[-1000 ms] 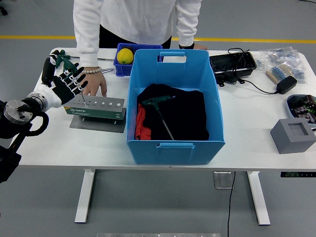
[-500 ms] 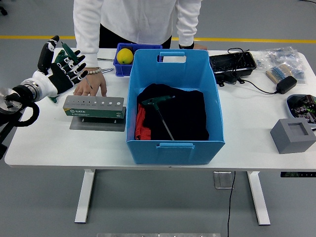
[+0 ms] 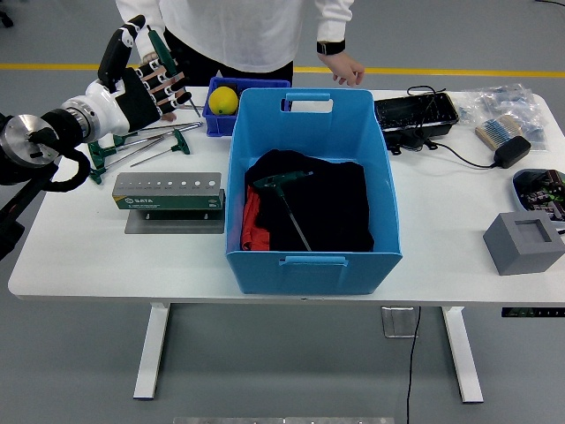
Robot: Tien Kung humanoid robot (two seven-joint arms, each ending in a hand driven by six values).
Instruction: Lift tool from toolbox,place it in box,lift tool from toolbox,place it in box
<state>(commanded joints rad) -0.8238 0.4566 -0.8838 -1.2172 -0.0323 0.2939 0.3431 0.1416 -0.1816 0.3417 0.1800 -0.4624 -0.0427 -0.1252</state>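
Note:
My left hand (image 3: 146,78) is raised above the table's back left, shut on a green T-handle wrench (image 3: 157,41) whose thin shaft slants down to the right. Below it the grey tool holder (image 3: 168,190) with a row of holes stands on a grey plate (image 3: 172,222). The big blue box (image 3: 313,262) sits mid-table, lined with black and red cloth, and another green T-handle wrench (image 3: 287,194) lies inside. My right hand is out of view.
Several green-handled wrenches (image 3: 141,146) lie on the table behind the holder. A small blue bin (image 3: 212,121) holds a lemon (image 3: 223,100). A person stands at the far side, one hand (image 3: 346,67) hovering. A black tray (image 3: 415,112), a charger and a grey block (image 3: 523,240) are at right.
My left hand rose from the holder up and to the right with the wrench. The person's hand left the table beside the holder, uncovering the loose wrenches.

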